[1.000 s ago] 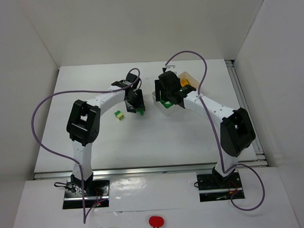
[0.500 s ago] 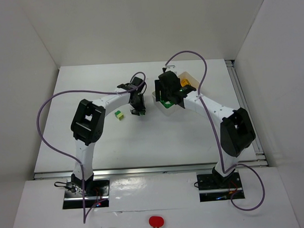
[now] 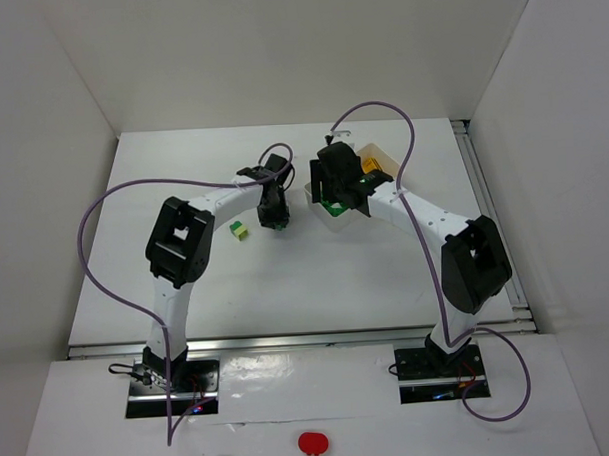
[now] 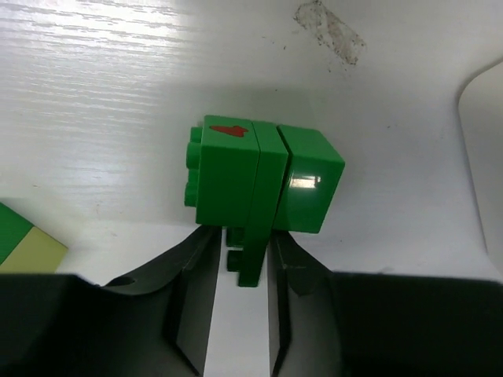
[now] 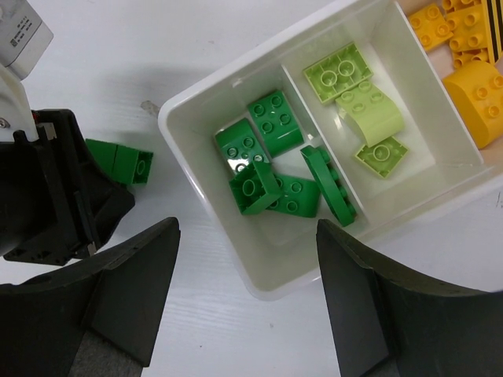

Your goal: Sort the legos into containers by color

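Left pincer (image 4: 241, 247) has swung round over the dark green brick (image 4: 263, 177) on the counter (image 4: 94, 78) and now pinches it narrowly, so I judge a lift to the tray (image 5: 204, 118) comes next; right pincer (image 5: 245, 236) hangs wide above its green compartment

Brick stack (image 4: 259, 177) on bench (image 3: 336, 277) at 9 o'clock of tray (image 5: 277, 276), near it. Loose brick (image 3: 240, 229) at stack's 9. Tray holds bricks (image 5: 271, 122) in all three compartments.

Orange-yellow bricks (image 5: 471, 86) cropped at frame corner, tray (image 3: 336, 224) partly hidden beneath right arm (image 3: 414, 212) overhead
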Available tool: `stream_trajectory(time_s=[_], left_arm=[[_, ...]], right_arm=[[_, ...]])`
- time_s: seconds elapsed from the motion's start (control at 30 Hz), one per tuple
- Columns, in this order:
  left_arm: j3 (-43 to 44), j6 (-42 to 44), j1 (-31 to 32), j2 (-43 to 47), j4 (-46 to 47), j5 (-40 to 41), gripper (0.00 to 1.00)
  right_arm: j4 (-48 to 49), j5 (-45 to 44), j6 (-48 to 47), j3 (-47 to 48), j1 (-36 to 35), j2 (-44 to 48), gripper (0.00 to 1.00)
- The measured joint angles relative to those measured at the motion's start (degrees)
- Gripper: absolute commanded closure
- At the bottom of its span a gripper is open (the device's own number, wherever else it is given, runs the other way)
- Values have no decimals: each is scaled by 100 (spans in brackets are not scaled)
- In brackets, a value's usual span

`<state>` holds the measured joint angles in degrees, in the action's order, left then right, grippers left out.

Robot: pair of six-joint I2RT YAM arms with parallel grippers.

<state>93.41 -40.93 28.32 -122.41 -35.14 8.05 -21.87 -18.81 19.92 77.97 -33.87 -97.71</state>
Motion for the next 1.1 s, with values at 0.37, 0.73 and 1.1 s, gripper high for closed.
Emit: stream_trajectory(time_s=[0.37, 0.73, 1.1], left_arm=[[-2, 564, -46, 306, -343, 20, 100], [-162, 1587, -433, 2098, 50, -664, 100], [-334, 1880, -509, 2094, 273, -1683, 100]], right_arm=[[96, 793, 2, -68, 166, 52, 23], [820, 3316, 955, -214, 933, 186, 23], [1478, 4214, 1419, 153, 671, -94, 18]])
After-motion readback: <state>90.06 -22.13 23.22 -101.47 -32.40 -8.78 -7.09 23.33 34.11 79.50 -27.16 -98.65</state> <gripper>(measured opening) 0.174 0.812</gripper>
